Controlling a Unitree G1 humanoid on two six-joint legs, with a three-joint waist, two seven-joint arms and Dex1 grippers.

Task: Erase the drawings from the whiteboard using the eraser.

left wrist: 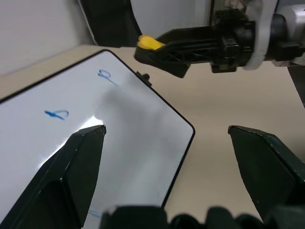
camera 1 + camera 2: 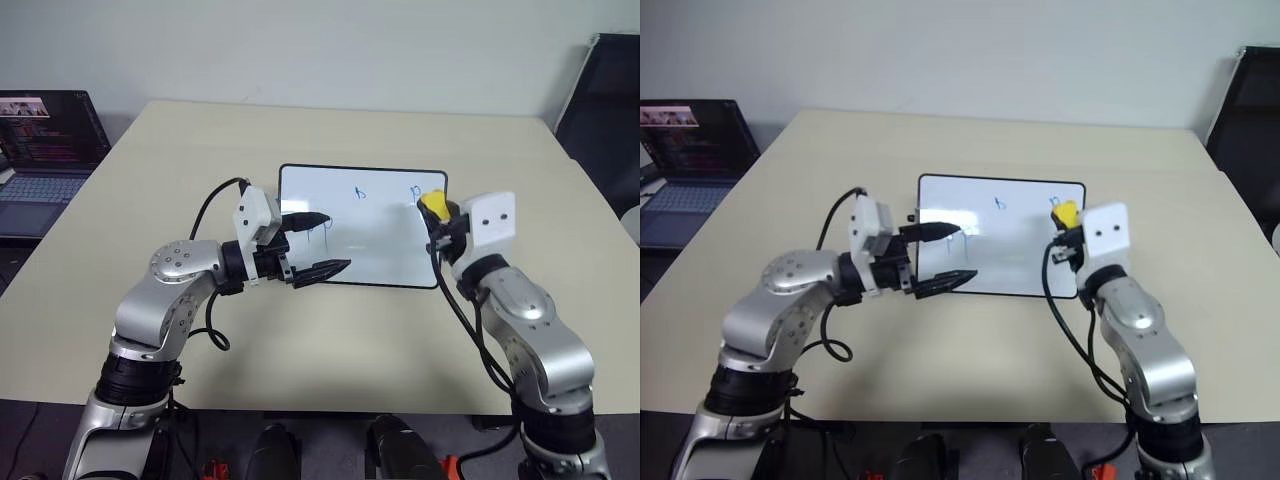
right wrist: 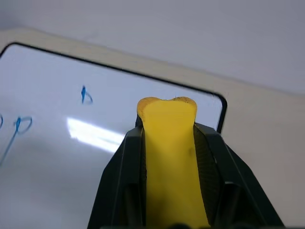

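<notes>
The whiteboard (image 2: pixel 362 228) is lying flat on the table (image 2: pixel 330 140) bearing blue drawings (image 2: pixel 360 192), the left gripper (image 2: pixel 318 243) is hovering over its left edge with fingers spread, and the right gripper (image 2: pixel 437 212) is clamping the eraser (image 2: pixel 433 203) above its right edge.

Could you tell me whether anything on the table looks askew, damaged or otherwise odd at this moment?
Nothing stands out. The whiteboard lies flat and square on the table, its blue drawings unsmudged. The right gripper holds the eraser straight above the board's right edge.
</notes>
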